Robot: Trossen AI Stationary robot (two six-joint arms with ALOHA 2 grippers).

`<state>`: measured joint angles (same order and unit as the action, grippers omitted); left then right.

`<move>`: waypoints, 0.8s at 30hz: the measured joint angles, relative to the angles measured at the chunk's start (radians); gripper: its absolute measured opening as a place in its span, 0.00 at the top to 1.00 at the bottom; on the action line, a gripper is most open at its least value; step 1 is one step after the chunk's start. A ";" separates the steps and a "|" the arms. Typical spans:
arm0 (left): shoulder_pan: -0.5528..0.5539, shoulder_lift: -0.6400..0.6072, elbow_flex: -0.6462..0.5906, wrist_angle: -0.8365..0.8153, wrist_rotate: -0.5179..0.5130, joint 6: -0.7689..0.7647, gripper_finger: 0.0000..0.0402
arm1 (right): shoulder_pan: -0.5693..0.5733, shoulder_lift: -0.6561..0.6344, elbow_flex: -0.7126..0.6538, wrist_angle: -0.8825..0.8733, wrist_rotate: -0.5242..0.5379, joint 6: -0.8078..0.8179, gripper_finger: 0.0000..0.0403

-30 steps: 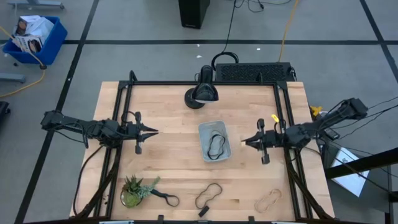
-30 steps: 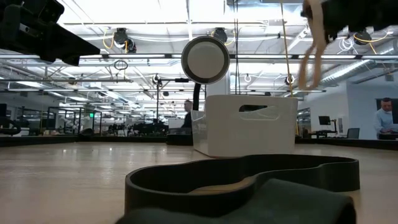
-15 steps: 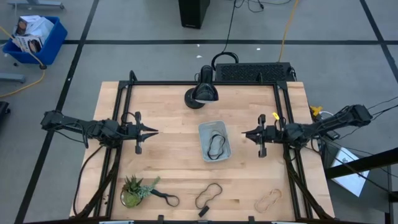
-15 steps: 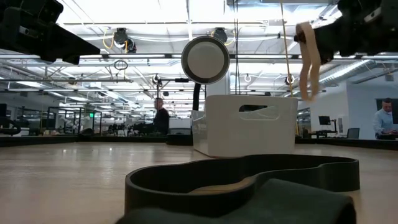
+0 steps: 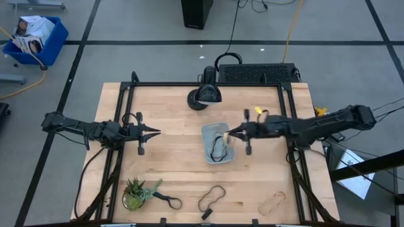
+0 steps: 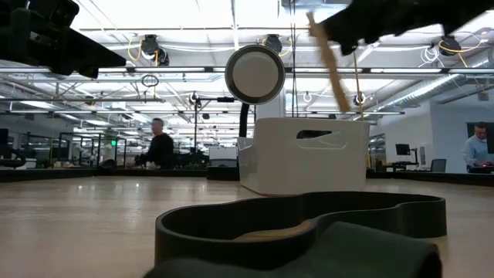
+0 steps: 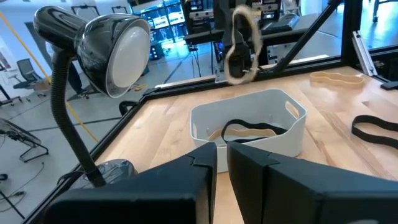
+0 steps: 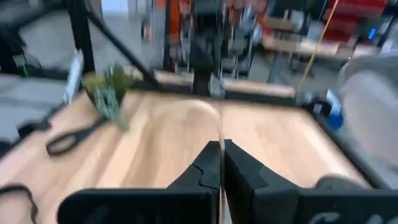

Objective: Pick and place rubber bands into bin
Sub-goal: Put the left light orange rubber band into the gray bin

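The right gripper [image 5: 230,133] hangs above the 3 o'clock rim of the bin [image 5: 218,142], its fingers pinched together on a tan rubber band [image 7: 239,42] that dangles below them, clear of the tray. The bin sits near the middle of the table [image 5: 170,113] and already holds one black band [image 5: 219,146]. The step in hand looks like the carry-over just before the drop. Next, I'd say, the loop needs to be fully over the tray before the fingers part, since a floppy band can catch the wall and slip outside. The left gripper [image 5: 156,133] waits at 9 o'clock from the bin, fingers slightly open and empty. Other bands lie along the 6 o'clock edge: black [image 5: 211,197] and tan [image 5: 272,202].
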<state>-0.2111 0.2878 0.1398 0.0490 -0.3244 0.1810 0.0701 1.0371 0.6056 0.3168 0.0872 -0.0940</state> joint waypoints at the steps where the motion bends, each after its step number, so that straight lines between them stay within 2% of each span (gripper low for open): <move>1: 0.000 0.000 0.000 0.000 0.000 0.000 0.88 | -0.011 0.041 0.037 -0.042 -0.008 0.001 1.00; 4: 0.000 0.000 0.000 -0.002 0.000 -0.001 0.88 | -0.039 0.151 0.117 -0.121 -0.021 0.017 1.00; 8: 0.000 0.000 0.000 -0.010 0.000 -0.002 0.88 | -0.075 0.257 0.175 -0.168 -0.106 0.042 1.00; 12: 0.000 0.000 0.000 -0.021 0.000 -0.003 0.88 | -0.095 0.316 0.191 -0.207 -0.145 0.072 1.00; 18: 0.000 0.000 0.000 -0.024 0.000 0.001 0.88 | -0.110 0.366 0.191 -0.290 -0.140 0.105 0.99; 21: 0.000 0.000 0.000 -0.024 0.000 0.001 0.88 | -0.109 0.383 0.191 -0.295 -0.140 0.103 0.92; 24: 0.000 0.000 0.000 -0.024 0.001 0.000 0.88 | -0.109 0.385 0.191 -0.282 -0.139 0.109 0.80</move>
<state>-0.2108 0.2878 0.1398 0.0254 -0.3238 0.1810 -0.0391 1.4223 0.7963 0.0350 -0.0519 0.0150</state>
